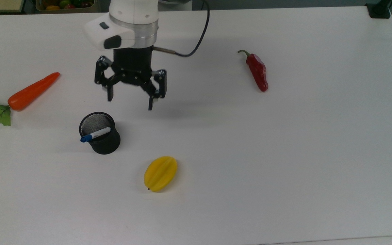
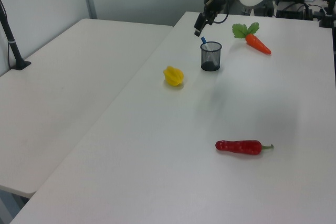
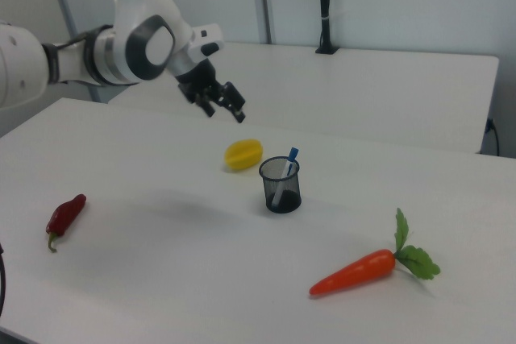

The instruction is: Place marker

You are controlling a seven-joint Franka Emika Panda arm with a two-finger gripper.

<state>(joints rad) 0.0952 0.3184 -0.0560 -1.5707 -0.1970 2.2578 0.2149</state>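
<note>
The white marker [image 1: 95,134] with its blue cap stands tilted inside a black mesh cup [image 1: 101,139], cap end leaning over the rim. The cup [image 2: 210,57] and the blue cap [image 2: 203,40] show in the left view, and the marker [image 3: 286,168] pokes out of the cup [image 3: 280,186] in the right view. My gripper [image 1: 130,100] hangs open above the table, up and to the right of the cup in the top view, holding nothing. It appears as my gripper [image 2: 199,27] in the left view and my gripper [image 3: 228,108] in the right view.
On the white table [image 1: 284,153] lie an orange carrot [image 1: 32,91] with green leaves at the top view's left, a yellow starfruit [image 1: 160,173] below the cup, and a red chili [image 1: 258,72] at the right. A second table [image 2: 68,77] adjoins in the left view.
</note>
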